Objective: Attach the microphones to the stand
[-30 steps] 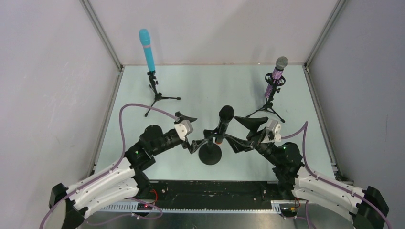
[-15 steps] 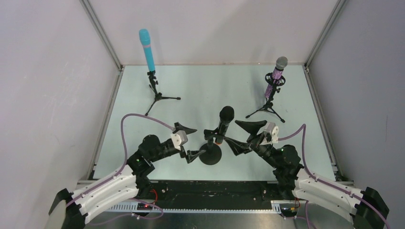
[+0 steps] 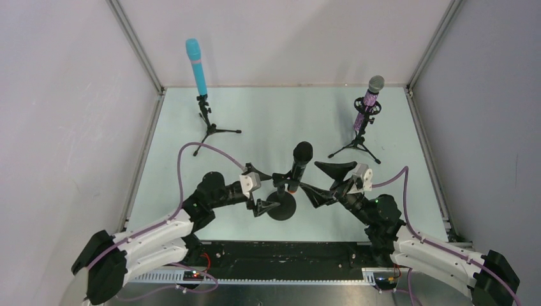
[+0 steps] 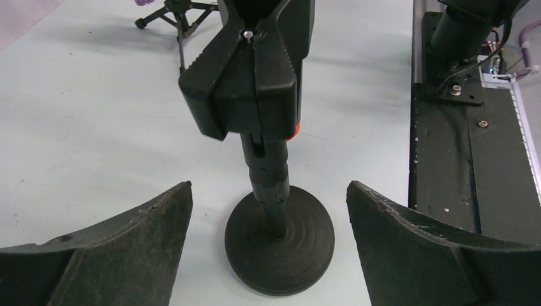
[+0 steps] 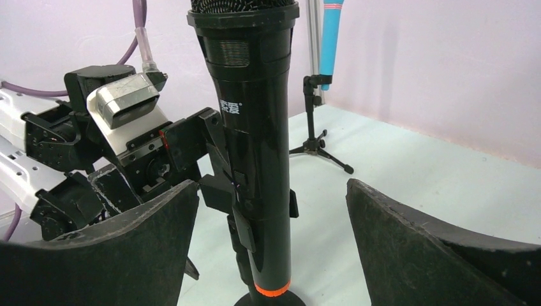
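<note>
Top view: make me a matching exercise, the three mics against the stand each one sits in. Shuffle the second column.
Column A
1. light blue microphone
2. purple glitter microphone
3. black microphone

Column B
a. round-base stand, near centre of the table
b. right tripod stand, far right corner
c. left tripod stand, far left corner

Pairs: 1-c, 2-b, 3-a
</note>
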`<state>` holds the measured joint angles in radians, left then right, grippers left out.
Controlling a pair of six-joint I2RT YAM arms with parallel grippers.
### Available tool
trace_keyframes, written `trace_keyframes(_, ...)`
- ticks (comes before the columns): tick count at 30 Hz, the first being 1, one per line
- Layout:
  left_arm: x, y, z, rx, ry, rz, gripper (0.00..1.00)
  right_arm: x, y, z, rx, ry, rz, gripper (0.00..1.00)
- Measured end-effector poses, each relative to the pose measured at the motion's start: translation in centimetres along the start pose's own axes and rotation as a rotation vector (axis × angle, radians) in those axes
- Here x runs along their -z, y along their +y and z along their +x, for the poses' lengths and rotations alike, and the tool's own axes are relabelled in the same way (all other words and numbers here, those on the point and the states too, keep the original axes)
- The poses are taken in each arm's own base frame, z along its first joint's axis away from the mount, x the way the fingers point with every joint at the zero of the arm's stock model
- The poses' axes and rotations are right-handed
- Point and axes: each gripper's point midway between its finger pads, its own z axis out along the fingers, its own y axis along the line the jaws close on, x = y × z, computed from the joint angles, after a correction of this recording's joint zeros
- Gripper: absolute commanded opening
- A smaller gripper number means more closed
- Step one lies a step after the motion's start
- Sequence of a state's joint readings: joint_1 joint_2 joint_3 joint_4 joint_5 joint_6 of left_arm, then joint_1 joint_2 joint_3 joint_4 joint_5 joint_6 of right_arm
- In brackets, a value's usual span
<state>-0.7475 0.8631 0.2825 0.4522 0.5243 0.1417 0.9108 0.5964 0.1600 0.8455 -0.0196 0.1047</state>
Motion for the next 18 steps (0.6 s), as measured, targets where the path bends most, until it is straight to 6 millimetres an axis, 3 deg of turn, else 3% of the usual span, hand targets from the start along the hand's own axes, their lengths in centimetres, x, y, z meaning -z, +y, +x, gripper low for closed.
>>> trace_keyframes(6,-1.3,0.0,-0.7,-0.004,-0.016,0.05,0.9,0.2,-0.3,0.1,-0.011,0.0,0.02,0.89)
trace_keyframes(12,-2.2,-0.3,-1.5,-0.019,-0.049,0.097,0.74,0.3,-0.4,-0.4,-0.016,-0.017,0.03,0.88)
trace_keyframes(18,-2.8,-0.7,-2.2,-0.021,-0.069,0.149,0.7,0.3,-0.6,-0.3,-0.018,-0.015,0.038,0.88)
